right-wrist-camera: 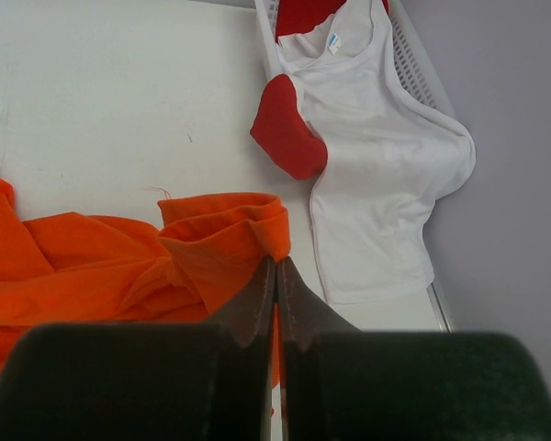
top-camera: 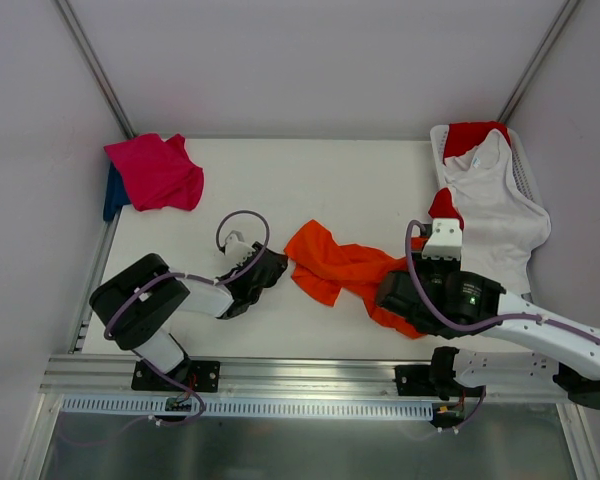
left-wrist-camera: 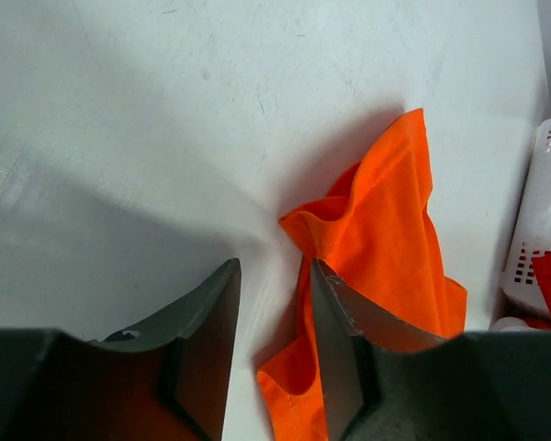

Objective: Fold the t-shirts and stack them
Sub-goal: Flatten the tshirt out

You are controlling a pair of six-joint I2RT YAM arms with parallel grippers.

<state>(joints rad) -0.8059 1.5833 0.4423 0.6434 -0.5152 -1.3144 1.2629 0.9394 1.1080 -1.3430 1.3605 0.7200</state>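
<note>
The orange t-shirt point(top-camera: 335, 265) lies crumpled across the middle of the table between both arms. My left gripper point(top-camera: 273, 268) sits low at the shirt's left end. In the left wrist view its jaws point(left-wrist-camera: 275, 266) stand apart, and a fold of orange cloth point(left-wrist-camera: 386, 230) reaches into the gap beside the right finger. My right gripper point(right-wrist-camera: 277, 262) is shut on the shirt's right edge point(right-wrist-camera: 220, 230), with orange cloth pinched between the fingers. A magenta t-shirt point(top-camera: 158, 172) lies on a dark blue one point(top-camera: 112, 195) at the back left.
A white plastic basket point(top-camera: 525, 170) stands at the back right. A white t-shirt point(top-camera: 495, 205) drapes over its front, and red cloth point(top-camera: 472, 135) lies in it. A red sleeve point(right-wrist-camera: 289, 138) hangs onto the table. Walls enclose the table on three sides.
</note>
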